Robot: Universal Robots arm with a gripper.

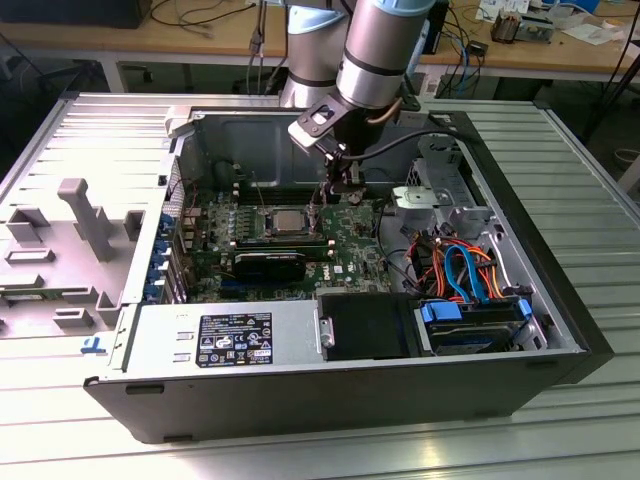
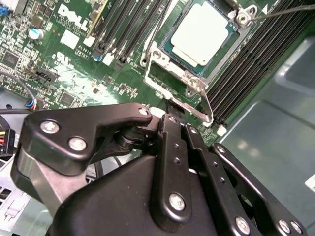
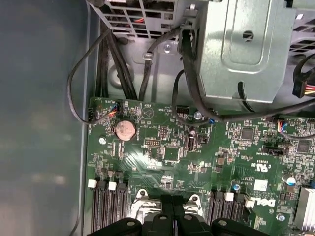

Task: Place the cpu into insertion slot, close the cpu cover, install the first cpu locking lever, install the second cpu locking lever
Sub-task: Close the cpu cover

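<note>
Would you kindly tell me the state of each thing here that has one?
cpu: seated, metal top up.
cpu cover: open, standing up beside the cpu.
gripper: jaws shut.
locking lever: latched or not, cannot tell.
computer case: on its side, side panel off.

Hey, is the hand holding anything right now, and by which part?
Cannot be told. The hand sits at the raised edge of the open cpu cover; the cpu lies seated, not held.
</note>
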